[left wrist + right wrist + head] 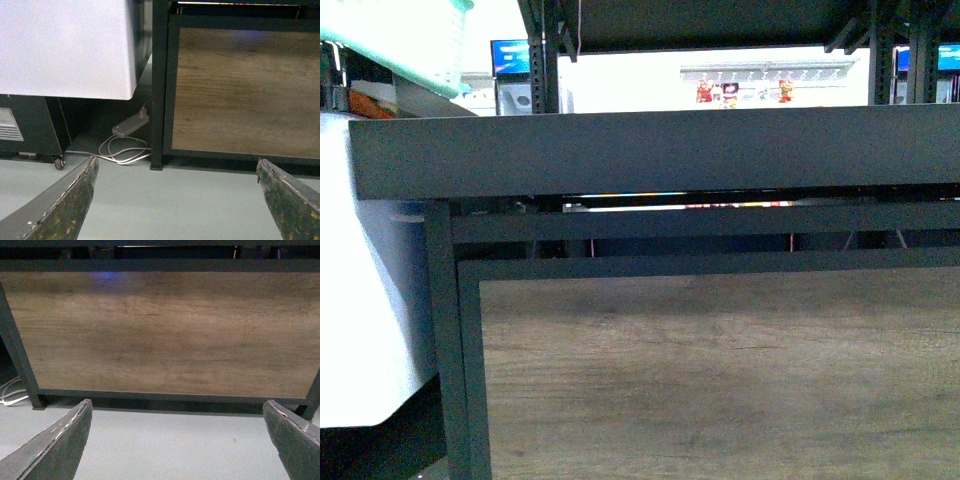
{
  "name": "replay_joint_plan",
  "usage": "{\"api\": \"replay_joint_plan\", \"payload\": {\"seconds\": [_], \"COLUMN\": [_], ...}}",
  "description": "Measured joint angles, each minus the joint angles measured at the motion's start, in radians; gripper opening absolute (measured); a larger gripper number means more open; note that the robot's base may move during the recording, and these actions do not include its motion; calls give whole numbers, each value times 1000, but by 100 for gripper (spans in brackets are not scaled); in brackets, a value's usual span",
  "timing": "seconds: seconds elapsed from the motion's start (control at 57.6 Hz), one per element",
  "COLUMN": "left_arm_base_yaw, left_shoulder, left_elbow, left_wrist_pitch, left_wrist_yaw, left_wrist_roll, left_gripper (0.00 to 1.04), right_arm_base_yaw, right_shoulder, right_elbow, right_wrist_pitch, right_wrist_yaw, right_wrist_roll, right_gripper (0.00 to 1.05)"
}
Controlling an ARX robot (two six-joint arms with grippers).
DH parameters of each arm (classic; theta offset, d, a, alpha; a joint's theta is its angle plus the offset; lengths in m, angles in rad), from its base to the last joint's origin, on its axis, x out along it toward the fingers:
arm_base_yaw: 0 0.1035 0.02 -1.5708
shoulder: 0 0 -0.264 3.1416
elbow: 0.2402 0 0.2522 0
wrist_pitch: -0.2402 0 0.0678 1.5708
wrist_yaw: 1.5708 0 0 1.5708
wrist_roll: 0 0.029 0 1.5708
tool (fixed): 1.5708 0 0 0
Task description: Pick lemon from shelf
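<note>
The left tool (176,164) and right tool (177,404) hang low, wide open and empty, facing the wood panel (720,370) of the shelf (650,150), because the lemon, likely on a tray above, is out of sight.

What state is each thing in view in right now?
left end effector: open, empty.
right end effector: open, empty.
shelf: standing, its top surface hidden in every view.
lemon: not in view.
power strip: lying flat, a plug in it.
cable: loosely looped beside the strip.
</note>
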Motion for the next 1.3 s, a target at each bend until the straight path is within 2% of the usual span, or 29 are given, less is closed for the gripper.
{"api": "replay_joint_plan", "payload": {"seconds": [1.302], "left_arm_base_yaw": [0], "left_shoulder": [-2], "left_elbow": [0], "left_wrist_pitch": [0], "left_wrist_yaw": [-1], "left_wrist_roll": [0], "left_gripper": [97], "right_arm_base_yaw": [0], "right_shoulder": [0], "right_elbow": [0], "right_wrist_pitch": [0], "right_wrist_yaw": [2], "right_wrist_roll": [0], "right_gripper": [102]}}
